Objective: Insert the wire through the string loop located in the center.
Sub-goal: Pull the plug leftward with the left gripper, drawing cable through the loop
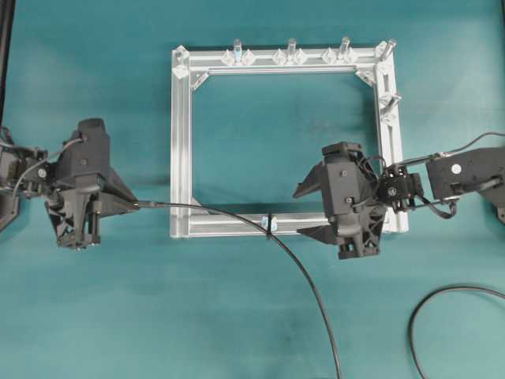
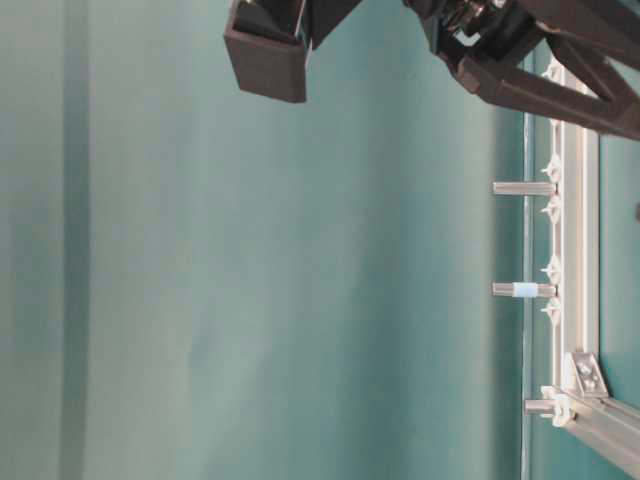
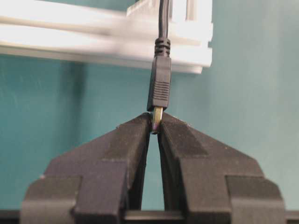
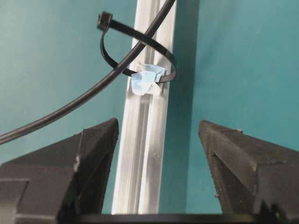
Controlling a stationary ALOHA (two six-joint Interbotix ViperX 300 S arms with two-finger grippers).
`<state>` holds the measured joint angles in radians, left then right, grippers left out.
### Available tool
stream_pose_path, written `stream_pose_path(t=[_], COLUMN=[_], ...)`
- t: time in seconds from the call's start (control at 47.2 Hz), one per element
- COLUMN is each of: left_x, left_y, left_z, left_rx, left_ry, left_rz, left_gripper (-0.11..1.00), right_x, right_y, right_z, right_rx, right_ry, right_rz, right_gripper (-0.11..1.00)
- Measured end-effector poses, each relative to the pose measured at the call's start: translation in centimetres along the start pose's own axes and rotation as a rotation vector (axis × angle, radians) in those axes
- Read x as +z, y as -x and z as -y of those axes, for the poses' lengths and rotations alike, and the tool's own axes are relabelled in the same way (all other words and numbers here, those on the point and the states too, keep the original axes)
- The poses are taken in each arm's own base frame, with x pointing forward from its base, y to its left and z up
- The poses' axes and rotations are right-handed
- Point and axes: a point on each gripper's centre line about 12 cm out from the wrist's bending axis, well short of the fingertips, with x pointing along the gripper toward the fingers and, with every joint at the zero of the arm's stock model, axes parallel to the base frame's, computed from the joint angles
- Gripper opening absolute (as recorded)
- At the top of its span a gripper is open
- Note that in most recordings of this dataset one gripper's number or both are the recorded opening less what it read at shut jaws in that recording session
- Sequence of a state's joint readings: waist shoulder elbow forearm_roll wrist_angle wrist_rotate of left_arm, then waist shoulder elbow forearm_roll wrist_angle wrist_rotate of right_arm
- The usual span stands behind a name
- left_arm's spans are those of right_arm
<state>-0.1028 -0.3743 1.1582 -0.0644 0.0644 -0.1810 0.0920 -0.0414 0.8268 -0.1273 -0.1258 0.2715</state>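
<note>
1. Left gripper (image 3: 156, 128) fills the bottom of its wrist view — jaws clenched on the silver tip of the wire's plug (image 3: 160, 88), which points straight out from the fingertips.
2. Overhead, the wire (image 1: 237, 213) leaves the left gripper (image 1: 130, 204), crosses the frame's near rail, passes through the loop (image 1: 270, 223) at mid-rail, then curves down to the bottom edge of the view.
3. Right wrist view confirms it: the wire (image 4: 93, 91) runs inside the black loop (image 4: 135, 46), which stands up from the rail (image 4: 145, 154) on a pale blue base piece.
4. Right gripper (image 4: 159, 140) — jaws released, spread wide, nothing between them, one on each side of the rail, short of the loop.
5. Overhead, the right gripper (image 1: 312, 209) hovers over the frame's (image 1: 181, 142) near rail, right of the loop.
6. Second black cable (image 1: 442, 304) lies on the teal table (image 1: 118, 316) at lower right, well apart from the frame.
7. Table-level view shows only arm parts at the top and the frame's upright posts (image 2: 522, 188).
</note>
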Motion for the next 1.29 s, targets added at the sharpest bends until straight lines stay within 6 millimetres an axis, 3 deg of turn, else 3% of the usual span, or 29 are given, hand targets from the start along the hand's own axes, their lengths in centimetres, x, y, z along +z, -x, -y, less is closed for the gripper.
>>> stream_pose_path(t=[0.19,0.847,0.91,1.016,1.058,1.143,1.291], left_x=[-1.0,-1.2,-1.1,-0.7,-0.6,-0.5,-0.4], left_y=[-0.7,-1.5,-1.5,-1.5,-1.5,-1.5,-1.5], left_z=[0.1,0.4,0.4,0.5,0.6,0.6,0.6], left_rx=[0.000,-0.004,-0.004,-0.005,-0.006,-0.007,-0.008], left_ry=[-0.009,-0.021,-0.022,-0.021,-0.022,-0.022,-0.025], left_rz=[-0.032,-0.047,-0.052,-0.052,-0.049,-0.046,-0.045], left_gripper=[0.09,0.08,0.16,0.48,0.56,0.48,0.48], right_x=[0.0,0.0,0.0,0.0,0.0,0.0,-0.1], right_y=[0.0,0.0,0.0,0.0,0.0,0.0,0.0], right_z=[0.0,0.0,-0.1,0.0,-0.1,0.0,0.0], right_rx=[0.000,0.000,0.001,0.001,0.001,0.001,0.001], right_ry=[0.000,0.000,0.002,0.001,0.002,0.001,0.002], right_rz=[-0.001,0.000,0.000,-0.002,0.000,-0.002,-0.003], right_gripper=[0.71,0.71,0.71,0.71,0.71,0.71,0.71])
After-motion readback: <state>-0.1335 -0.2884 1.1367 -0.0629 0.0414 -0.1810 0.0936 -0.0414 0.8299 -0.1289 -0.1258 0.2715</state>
